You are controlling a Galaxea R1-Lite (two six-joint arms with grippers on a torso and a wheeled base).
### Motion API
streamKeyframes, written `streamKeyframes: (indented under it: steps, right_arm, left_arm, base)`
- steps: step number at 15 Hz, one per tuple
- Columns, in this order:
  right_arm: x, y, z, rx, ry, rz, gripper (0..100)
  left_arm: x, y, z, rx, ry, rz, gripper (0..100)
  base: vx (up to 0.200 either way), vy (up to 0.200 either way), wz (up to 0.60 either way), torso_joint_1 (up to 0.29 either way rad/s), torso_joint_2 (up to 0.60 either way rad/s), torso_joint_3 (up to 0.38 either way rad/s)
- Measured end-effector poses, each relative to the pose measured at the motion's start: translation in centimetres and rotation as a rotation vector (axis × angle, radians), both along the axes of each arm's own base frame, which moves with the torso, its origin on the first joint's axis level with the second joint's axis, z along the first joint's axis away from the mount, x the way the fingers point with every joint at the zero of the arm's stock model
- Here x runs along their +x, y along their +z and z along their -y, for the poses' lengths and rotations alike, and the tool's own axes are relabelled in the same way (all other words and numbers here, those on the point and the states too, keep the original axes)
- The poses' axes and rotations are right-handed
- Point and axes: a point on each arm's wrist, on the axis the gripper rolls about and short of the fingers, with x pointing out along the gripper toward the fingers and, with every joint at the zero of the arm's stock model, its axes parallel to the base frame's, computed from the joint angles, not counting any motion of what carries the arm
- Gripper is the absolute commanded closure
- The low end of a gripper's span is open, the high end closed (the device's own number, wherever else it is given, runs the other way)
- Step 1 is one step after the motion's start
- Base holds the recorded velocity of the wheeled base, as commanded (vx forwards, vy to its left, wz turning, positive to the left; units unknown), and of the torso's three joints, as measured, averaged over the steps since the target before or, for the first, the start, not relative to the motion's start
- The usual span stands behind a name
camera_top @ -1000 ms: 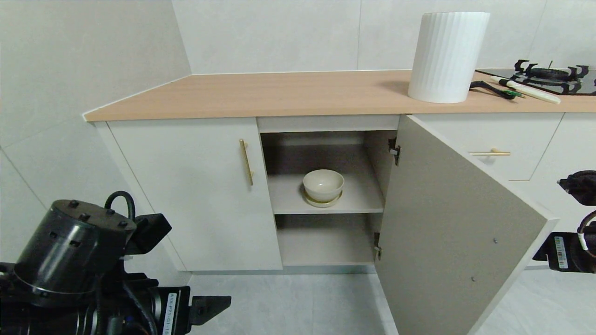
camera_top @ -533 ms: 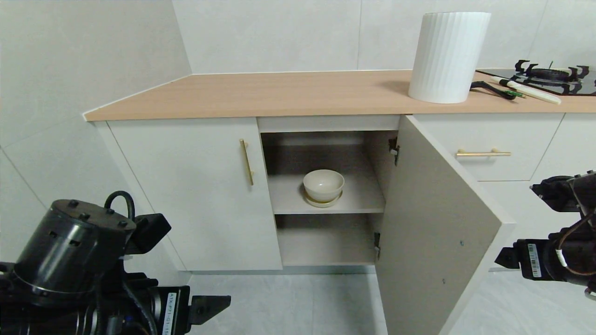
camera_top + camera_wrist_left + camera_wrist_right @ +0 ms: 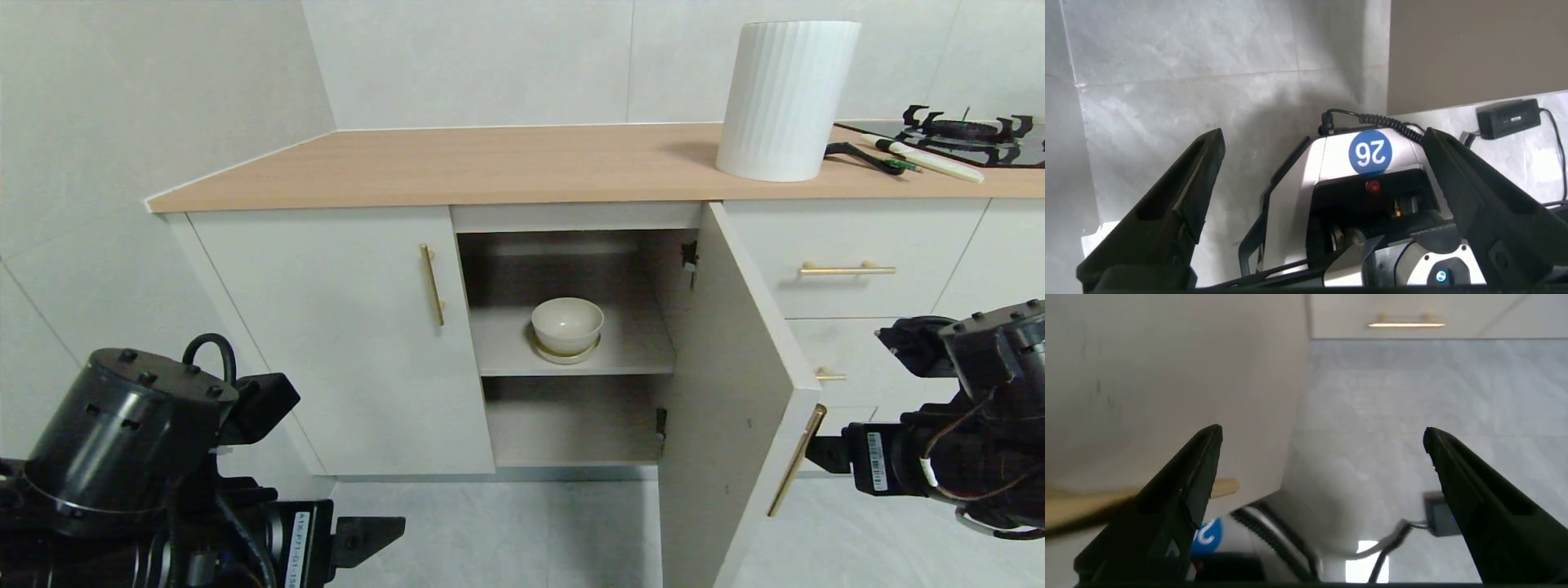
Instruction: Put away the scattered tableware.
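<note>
The cabinet door [image 3: 735,392] had swung well inward from its wide-open position of a second before, now standing nearly edge-on under the desk's [image 3: 490,167] front edge with its brass handle [image 3: 796,461] showing. The right gripper [image 3: 824,455] had come in from the right with it and sat just behind the handle edge, its fingers [image 3: 1188,490] spread apart and holding nothing. The left gripper [image 3: 1323,143] had stayed low by the floor, fingers likewise apart. The bowl [image 3: 567,324] had not moved: it sat on a plate [image 3: 563,356] near the middle of the upper shelf [image 3: 633,353]. With the tableware stowed, closing the door looked like the last step, only partly done.
</note>
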Motion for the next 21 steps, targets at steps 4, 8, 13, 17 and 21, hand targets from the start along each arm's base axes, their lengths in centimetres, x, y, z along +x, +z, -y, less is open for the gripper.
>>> streamKeyframes:
  steps: [4,8,13,17,21]
  right_arm:
    - [0.7,-0.4,-1.5,0.044,0.09,0.0,0]
    - [2.4,-0.2,-3.8,0.068,0.191,-0.003,0]
    - [6.3,0.3,-6.8,0.097,0.282,0.006,0]
    - [8.1,-0.6,-8.0,0.127,0.294,0.01,0]
    - [9.8,-2.0,-9.0,0.206,0.24,0.04,0]
  left_arm:
    - [0.0,0.1,0.0,-0.001,0.002,0.003,0]
    - [-0.1,0.3,-0.1,-0.007,0.003,0.013,0]
    - [-0.3,0.6,-0.2,-0.015,-0.001,0.027,0]
    - [-0.2,0.8,-0.1,-0.038,-0.002,0.061,0]
    - [-0.2,0.7,-0.2,-0.035,-0.001,0.059,0]
  base:
    - [0.0,0.0,0.0,0.0,0.0,0.0]
    - [0.0,0.0,0.0,0.0,0.0,0.0]
    - [0.0,0.0,0.0,0.0,0.0,0.0]
    - [0.0,0.0,0.0,0.0,0.0,0.0]
    - [0.0,0.0,0.0,0.0,0.0,0.0]
